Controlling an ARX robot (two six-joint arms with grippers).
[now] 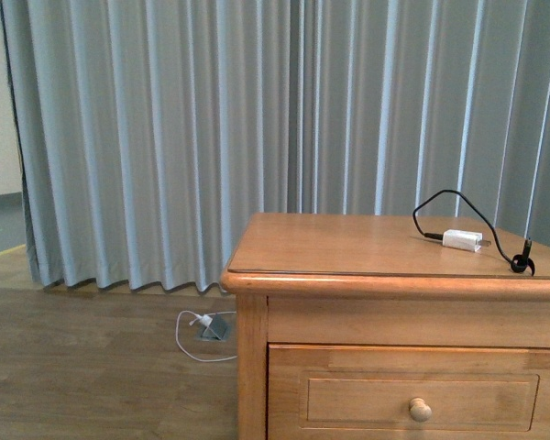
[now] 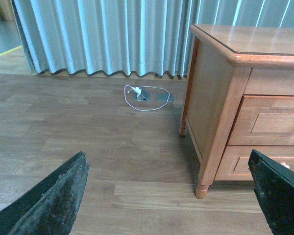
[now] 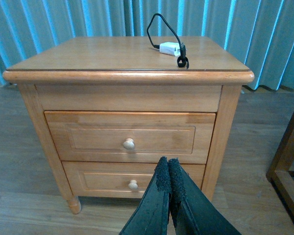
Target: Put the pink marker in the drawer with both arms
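grey curtain [image 1: 211, 137] behind honey-coloured drawer [image 3: 130, 137], shut, one round knob [image 3: 129, 143].

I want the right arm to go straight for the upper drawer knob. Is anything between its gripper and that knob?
No. In the right wrist view the shut right gripper sits below the upper drawer's knob, with only bare drawer front between them.

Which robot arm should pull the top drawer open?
Probably the right. Its shut gripper faces the front of the closed drawer, with the knob just ahead. The left gripper is open but off to the cabinet's side, over bare floor.
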